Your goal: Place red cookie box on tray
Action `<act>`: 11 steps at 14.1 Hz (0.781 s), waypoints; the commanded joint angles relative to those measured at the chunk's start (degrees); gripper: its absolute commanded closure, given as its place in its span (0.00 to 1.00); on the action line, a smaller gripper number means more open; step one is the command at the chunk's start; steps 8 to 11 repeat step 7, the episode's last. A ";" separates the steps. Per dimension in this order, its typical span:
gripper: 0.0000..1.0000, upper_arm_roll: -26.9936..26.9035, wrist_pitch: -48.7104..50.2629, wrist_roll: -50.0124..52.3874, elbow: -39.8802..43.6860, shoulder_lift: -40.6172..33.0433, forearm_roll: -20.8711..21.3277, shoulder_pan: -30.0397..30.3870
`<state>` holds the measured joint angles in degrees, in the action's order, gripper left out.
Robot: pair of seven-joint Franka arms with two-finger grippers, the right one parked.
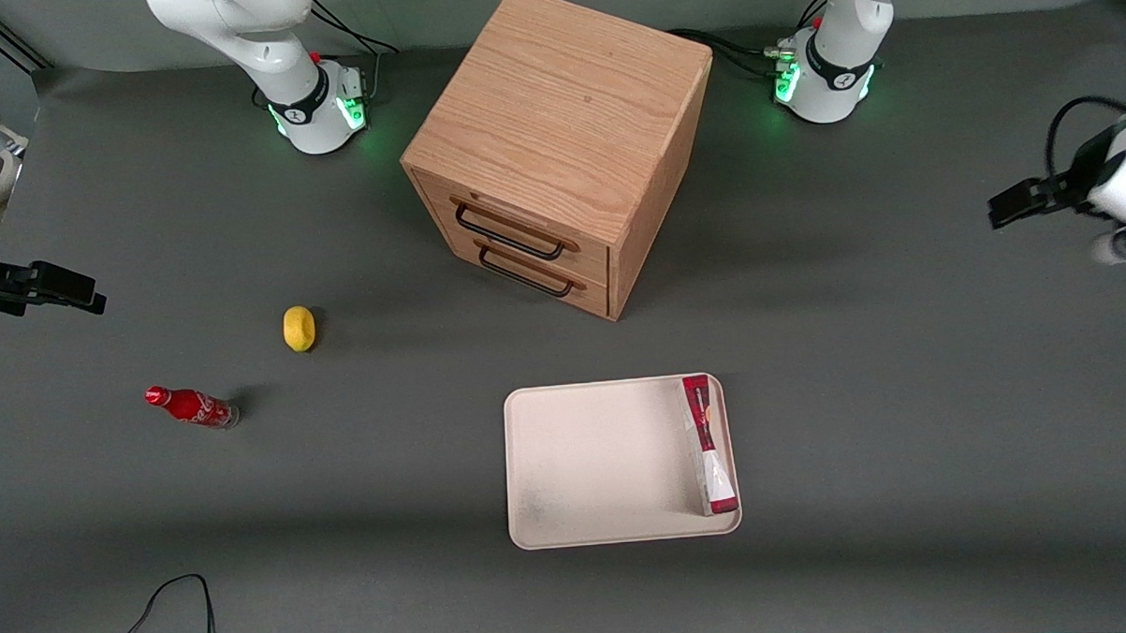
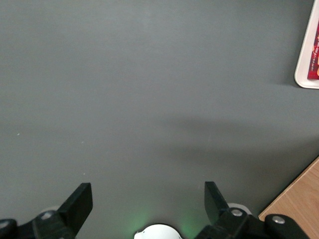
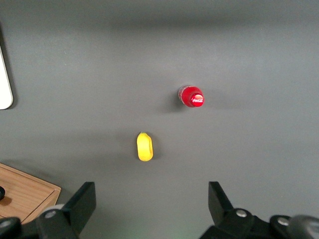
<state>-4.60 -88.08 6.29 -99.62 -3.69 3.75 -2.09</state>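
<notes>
The tray point(image 1: 578, 466) is seen nearest the front camera, and the red cookie box point(image 1: 707, 445) is laid flat in it along the short rim toward the working arm's end. The gripper point(image 1: 999, 209) is held well apart from the tray, above bare table; its fingers point(image 2: 79, 201) are spread wide with nothing gripped.

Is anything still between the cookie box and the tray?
No. The box already lies in the tray along its short rim. The open hand hangs clear toward the working arm's end of the table.
</notes>
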 commanded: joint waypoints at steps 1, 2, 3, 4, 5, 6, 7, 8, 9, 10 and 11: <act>0.00 3.00 1.68 -0.84 0.74 -0.35 0.12 4.01; 0.00 3.19 1.86 -0.05 1.27 -0.18 0.12 4.19; 0.00 3.19 2.12 -0.13 1.36 -0.18 0.12 4.11; 0.00 3.19 2.13 -0.13 1.36 -0.18 0.03 4.02; 0.00 3.28 2.13 -0.13 1.36 -0.18 0.03 4.11; 0.00 3.28 2.21 -0.05 1.36 -0.09 -0.15 3.67; 0.00 3.28 2.21 0.13 1.80 0.17 -0.15 3.41; 0.00 3.28 2.21 0.13 1.80 0.17 -0.15 3.41; 0.00 3.28 2.21 0.13 1.80 0.17 -0.15 3.41; 0.00 3.28 2.21 0.13 1.80 0.17 -0.15 3.41; 0.00 3.28 2.21 0.13 1.80 0.17 -0.15 3.41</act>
